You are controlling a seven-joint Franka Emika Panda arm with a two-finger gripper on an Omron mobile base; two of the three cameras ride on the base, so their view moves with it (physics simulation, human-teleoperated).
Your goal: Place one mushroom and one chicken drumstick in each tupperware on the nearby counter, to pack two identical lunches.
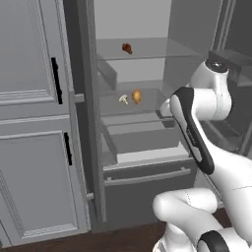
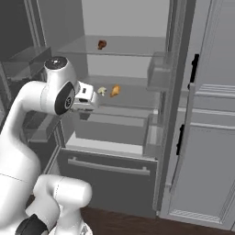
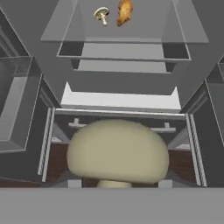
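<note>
In the hand view a large pale mushroom point(image 3: 118, 151) sits right against the camera, between my gripper's point(image 3: 118, 184) two fingertips, which are shut on it. It hangs in the air in front of the open fridge. Seen from the right base view, the gripper point(image 2: 95, 99) is level with the middle shelf. On that glass shelf lie a small mushroom point(image 1: 123, 99) point(image 2: 102, 91) point(image 3: 102, 14) and a golden chicken drumstick point(image 1: 137, 96) point(image 2: 115, 90) point(image 3: 124, 12). A darker drumstick point(image 1: 127, 47) point(image 2: 101, 44) lies on the upper shelf. The tupperware and the counter are out of view.
The fridge stands open with glass shelves and drawers point(image 1: 142, 140) below the middle shelf. Door bins point(image 2: 158, 73) flank the opening. A closed grey freezer drawer point(image 2: 108, 172) with a bar handle sits low. Grey cabinet doors point(image 1: 34, 123) stand to the left.
</note>
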